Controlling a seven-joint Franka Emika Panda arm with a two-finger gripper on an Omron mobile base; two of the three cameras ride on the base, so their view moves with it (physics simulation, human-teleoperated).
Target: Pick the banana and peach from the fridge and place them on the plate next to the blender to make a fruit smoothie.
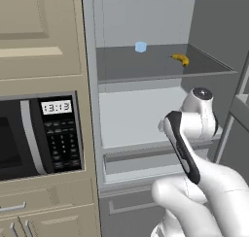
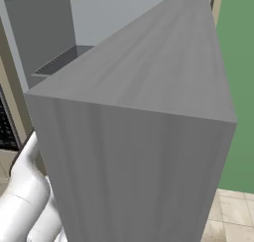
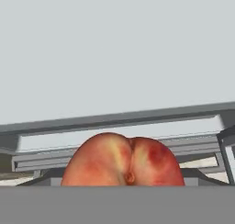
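From the left base view the tall grey-silver fridge (image 1: 160, 85) stands open, a small curved yellow banana (image 1: 181, 59) at two o'clock on its grey upper shelf (image 1: 146, 66) near a pale blue cup (image 1: 140, 47), while the white arm hides its own hand. The right base view meets the flat grey fridge door (image 2: 139, 137). The hand view shows the round red-orange peach (image 3: 123, 161) at six o'clock, cut off below; whether the gripper is open or grips it I cannot tell.

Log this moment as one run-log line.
fridge: open | banana: upper shelf | peach: close before hand camera | grip: unclear
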